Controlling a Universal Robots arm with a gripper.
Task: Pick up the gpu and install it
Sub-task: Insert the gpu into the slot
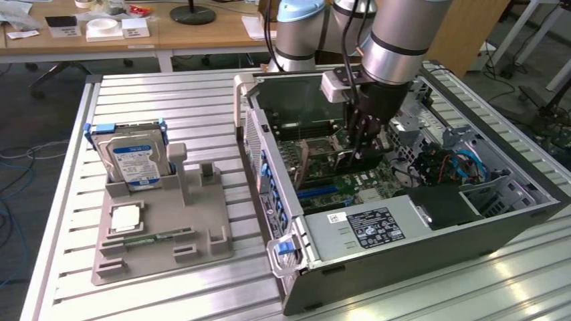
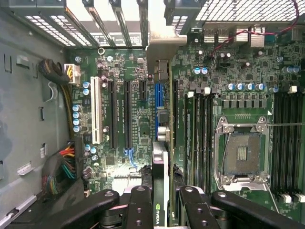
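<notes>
My gripper (image 1: 364, 150) hangs inside the open computer case (image 1: 402, 257), low over the motherboard (image 1: 357, 184). In the wrist view the gripper (image 2: 162, 193) is shut on the gpu (image 2: 160, 164), a thin dark card seen edge-on between the black fingers (image 2: 140, 200). The card stands on edge over the motherboard (image 2: 128, 71), roughly in line with the blue expansion slot (image 2: 158, 98). A silver metal bracket (image 2: 162, 45) lies at the far end by the case's rear slots. Whether the card's edge touches the slot is hidden.
Left of the case in the exterior view, a grey parts holder (image 1: 160, 234) carries a silver hard drive (image 1: 136, 160), a square processor chip (image 1: 125, 216) and a slim memory stick (image 1: 147, 237). Cables (image 2: 64, 164), the empty processor socket (image 2: 242, 152) and case walls surround the gripper.
</notes>
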